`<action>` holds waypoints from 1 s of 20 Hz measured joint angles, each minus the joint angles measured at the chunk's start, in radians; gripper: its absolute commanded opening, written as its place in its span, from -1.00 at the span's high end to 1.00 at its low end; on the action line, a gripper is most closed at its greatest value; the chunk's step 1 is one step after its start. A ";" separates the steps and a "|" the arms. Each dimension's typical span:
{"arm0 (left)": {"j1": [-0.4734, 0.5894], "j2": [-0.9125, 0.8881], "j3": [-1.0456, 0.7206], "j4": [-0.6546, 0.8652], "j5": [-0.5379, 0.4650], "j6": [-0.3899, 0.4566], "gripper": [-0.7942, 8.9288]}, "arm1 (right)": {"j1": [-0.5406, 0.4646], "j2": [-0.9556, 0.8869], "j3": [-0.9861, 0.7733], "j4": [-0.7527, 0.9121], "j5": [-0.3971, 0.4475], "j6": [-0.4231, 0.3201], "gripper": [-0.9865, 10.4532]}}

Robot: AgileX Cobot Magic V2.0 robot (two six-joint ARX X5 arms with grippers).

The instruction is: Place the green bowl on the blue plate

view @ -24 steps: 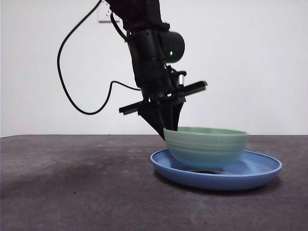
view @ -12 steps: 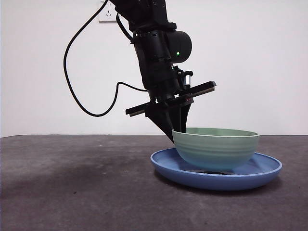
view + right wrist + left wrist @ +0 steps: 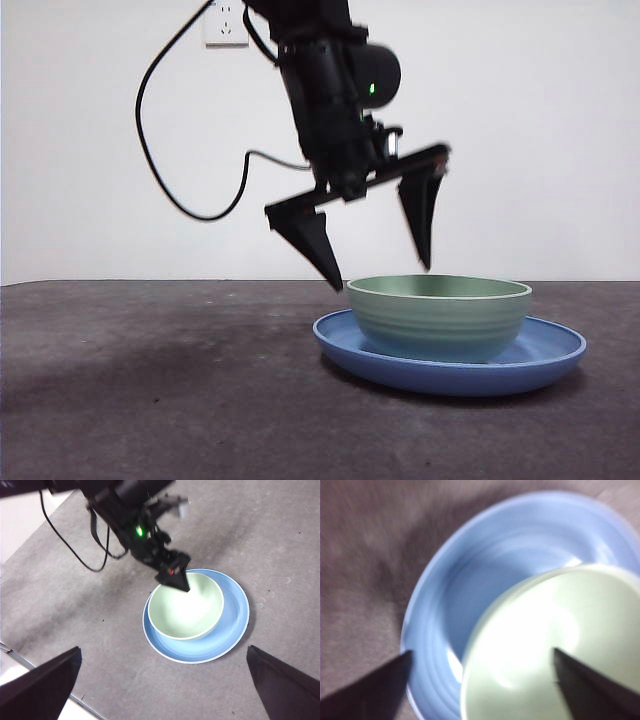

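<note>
The green bowl point(image 3: 438, 317) sits upright inside the blue plate point(image 3: 545, 357), its base resting on the plate's floor and its open mouth facing straight up. It stands toward the left side of the plate in the front view rather than dead centre, with a wider band of bare blue showing to its right. Being round, the bowl has no long axis along the table; its only axis runs vertically, and the rim looks level, not tilted.

The left gripper point(image 3: 380, 265) hangs just above the bowl's left rim, jaws spread wide and holding nothing. One jaw tip hangs outside the bowl's left wall, the other over its hollow, so the rim lies below the gap between them. That straddle suggests a hold on the wall, now let go, with the plate carrying the bowl's weight. The left wrist view, blurred, shows the same: pale bowl and blue plate below, a dark jaw on either side, neither touching the ceramic.

The right gripper point(image 3: 165, 680) waits high and well apart from the dishes, jaws wide, looking down on the table point(image 3: 280, 540).

Judged from this, the placing appears done; only the arm's withdrawal remains.
</note>
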 measured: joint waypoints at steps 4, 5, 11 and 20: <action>0.004 -0.009 0.139 -0.134 0.000 0.031 -0.37 | 0.000 0.000 0.000 -0.014 0.000 0.000 -0.26; 0.005 -0.029 0.146 -0.160 0.000 0.042 -0.48 | 0.000 0.000 0.000 -0.019 0.000 0.000 -0.26; 0.016 -0.254 0.150 -0.299 0.000 0.117 -0.52 | 0.000 0.000 0.000 -0.021 0.000 0.000 -0.26; 0.031 -0.756 -0.297 -0.170 0.000 0.220 -0.52 | 0.000 0.000 0.000 -0.032 0.000 0.054 -0.26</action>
